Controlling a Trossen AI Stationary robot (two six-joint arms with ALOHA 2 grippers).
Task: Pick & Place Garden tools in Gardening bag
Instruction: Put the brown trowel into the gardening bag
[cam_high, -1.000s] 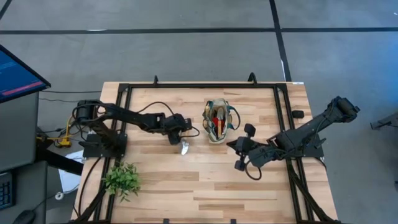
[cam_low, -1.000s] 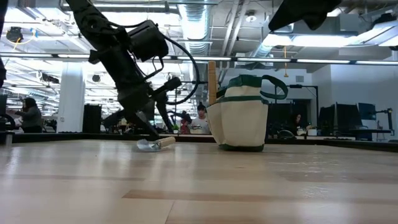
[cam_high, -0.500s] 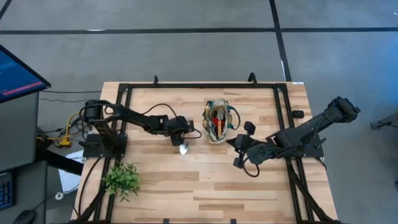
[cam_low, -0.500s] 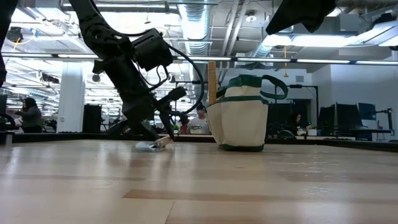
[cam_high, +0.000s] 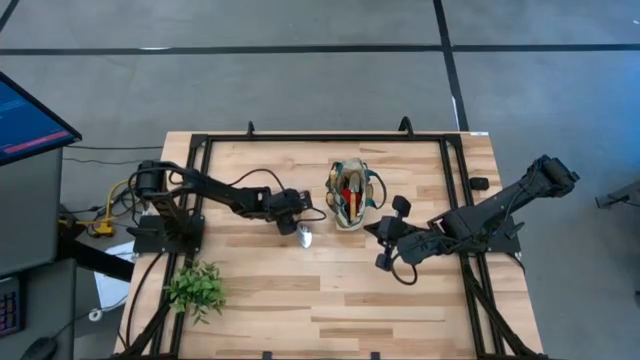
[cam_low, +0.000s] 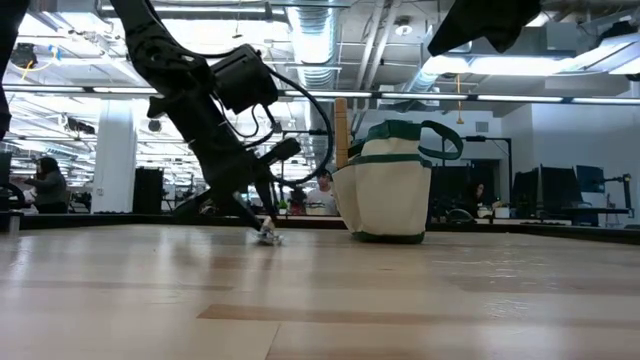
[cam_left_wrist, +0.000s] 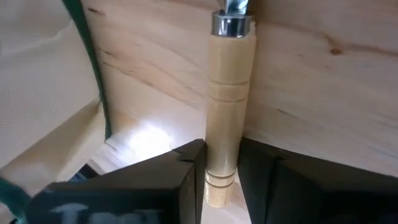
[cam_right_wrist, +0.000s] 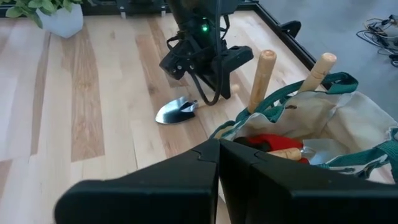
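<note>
— What's hard to see?
— The trowel (cam_left_wrist: 227, 106)'s blade is cut off in the left wrist view.

— Which way does it point?
— Straight out from the left gripper (cam_high: 291, 215), which pinches its handle, beside the gardening bag (cam_high: 352, 194). Before, it was slanted more.

— The right gripper (cam_right_wrist: 219, 152)?
— Fingers together.

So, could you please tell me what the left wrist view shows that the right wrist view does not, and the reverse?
Only the left wrist view shows the left hand closed on the trowel's wooden handle, with the metal collar at its far end.

Only the right wrist view shows the trowel's silver blade touching the table, the handles and red tool inside the gardening bag, the potted plant, and the right hand, shut beside the bag.

Both show the bag's beige fabric, its green trim and the wooden tabletop.
</note>
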